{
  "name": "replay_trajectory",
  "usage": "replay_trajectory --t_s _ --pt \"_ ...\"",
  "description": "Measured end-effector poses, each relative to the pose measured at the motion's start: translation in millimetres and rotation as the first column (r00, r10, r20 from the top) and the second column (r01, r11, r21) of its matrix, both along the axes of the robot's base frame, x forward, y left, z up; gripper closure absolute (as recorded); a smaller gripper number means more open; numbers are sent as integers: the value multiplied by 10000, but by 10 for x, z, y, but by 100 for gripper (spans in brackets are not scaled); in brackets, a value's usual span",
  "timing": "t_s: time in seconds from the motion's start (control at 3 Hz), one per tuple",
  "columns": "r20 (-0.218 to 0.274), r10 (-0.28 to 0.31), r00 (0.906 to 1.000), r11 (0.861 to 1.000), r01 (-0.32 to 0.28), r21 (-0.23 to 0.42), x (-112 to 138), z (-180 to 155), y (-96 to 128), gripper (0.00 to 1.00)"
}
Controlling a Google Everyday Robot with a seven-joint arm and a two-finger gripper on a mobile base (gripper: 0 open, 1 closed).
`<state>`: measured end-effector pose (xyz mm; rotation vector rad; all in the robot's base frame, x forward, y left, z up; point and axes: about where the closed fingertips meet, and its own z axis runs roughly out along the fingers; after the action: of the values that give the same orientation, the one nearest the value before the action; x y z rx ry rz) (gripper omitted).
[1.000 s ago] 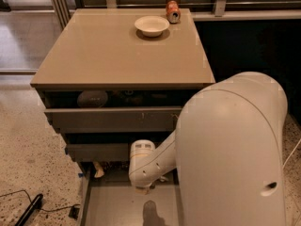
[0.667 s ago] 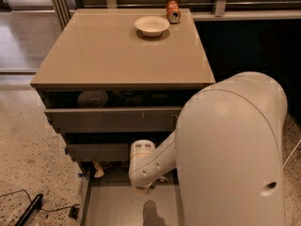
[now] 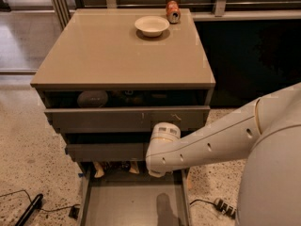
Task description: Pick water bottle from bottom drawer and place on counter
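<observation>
Water bottle: can't pick it out for sure. Bottom drawer (image 3: 131,201) is pulled open twd me, grey floor mostly bare, w/ a few pale and tan bits (image 3: 99,169) bunched at its back edge under the drawer above; too dim to say if any is the bottle. Claw: hidden from me behind the last white joint of the arm (image 3: 162,149), which sits over the back right of the bottom drawer, just in front of the middle drawer (image 3: 108,151), so I can't tell if it's released or clenched. Arm comes in from the right, big white body filling the lower right. Top drawer (image 3: 122,119) also part open, a round grey thing (image 3: 92,98) inside at left. Desk (image 3: 122,60) on top: white bowl (image 3: 151,25) near the far edge, orange can (image 3: 172,11) just beside it at the back. Black cable (image 3: 28,210) on the speckled floor, lower left
</observation>
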<state>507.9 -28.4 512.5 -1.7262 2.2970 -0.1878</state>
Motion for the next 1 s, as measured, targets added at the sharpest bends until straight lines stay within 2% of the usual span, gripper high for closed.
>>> replay_trajectory --t_s 0.67,1.0 --pt "-96 -237 9997 9997 237 12 65 -8 -57 100" --pt "419 -1068 9934 9943 1068 30 324 381 -383 100"
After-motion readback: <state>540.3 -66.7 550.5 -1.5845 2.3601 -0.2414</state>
